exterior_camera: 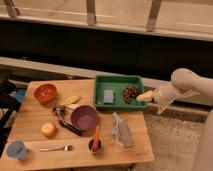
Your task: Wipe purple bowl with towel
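Note:
The purple bowl [84, 117] stands upright near the middle of the wooden table [30, 122]. A grey towel [122, 131] lies crumpled on the table to the right of the bowl. My gripper [145, 95] is at the right edge of the green tray [119, 80], above the table's right end, at the tip of the white arm [180, 86]. It is well apart from both the bowl and the towel and holds nothing that I can see.
The green tray holds a grey sponge [108, 96] and a dark cluster [131, 93]. An orange bowl [45, 92], an orange fruit [48, 129], a fork [55, 148], a blue cup [16, 149], a small cup with a carrot [95, 142] and black tongs [64, 120] are on the table.

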Robot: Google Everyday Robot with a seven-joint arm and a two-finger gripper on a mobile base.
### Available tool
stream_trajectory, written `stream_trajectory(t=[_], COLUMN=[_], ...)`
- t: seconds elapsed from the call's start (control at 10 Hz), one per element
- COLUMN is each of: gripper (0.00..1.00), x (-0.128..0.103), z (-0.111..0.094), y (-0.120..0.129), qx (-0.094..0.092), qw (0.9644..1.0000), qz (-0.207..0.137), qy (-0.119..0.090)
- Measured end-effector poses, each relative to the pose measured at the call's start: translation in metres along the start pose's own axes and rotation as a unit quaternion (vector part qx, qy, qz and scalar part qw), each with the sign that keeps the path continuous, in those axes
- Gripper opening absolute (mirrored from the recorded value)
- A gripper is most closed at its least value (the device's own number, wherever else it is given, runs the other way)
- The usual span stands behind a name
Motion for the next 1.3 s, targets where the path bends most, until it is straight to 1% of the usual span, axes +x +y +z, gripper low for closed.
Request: stream_trajectory(t=[0.1, 0.2, 0.3, 0.4, 0.5, 0.6, 0.8, 0.9, 1.1, 1.3], gripper=[0.8, 0.8, 0.8, 0.8, 0.8, 0.8, 0.8, 0.8, 0.8, 0.8], x=[0.0, 0.003, 0.011, 0.018, 0.028, 0.034, 0.046, 0.054, 0.068, 0.086], z=[0.0, 0.003, 0.013, 0.022, 0.035, 0.041, 0.053, 0.06, 0.07, 0.084], y=[0.0, -0.002, -0.002, -0.002, -0.007, -0.009, -0.005, -0.001, 0.008, 0.023], qx=[0.001, 0.012, 0.025, 0.033, 0.045, 0.051, 0.055, 0.056, 0.055, 0.052], qw=[1.0, 0.9999, 0.9994, 0.999, 0.9981, 0.9975, 0.9961, 0.9948, 0.9927, 0.9886], qz=[-0.001, -0.01, -0.02, -0.026, -0.031, -0.034, -0.044, -0.054, -0.07, -0.093], qy=[0.0, 0.003, 0.009, 0.016, 0.028, 0.036, 0.053, 0.066, 0.082, 0.106])
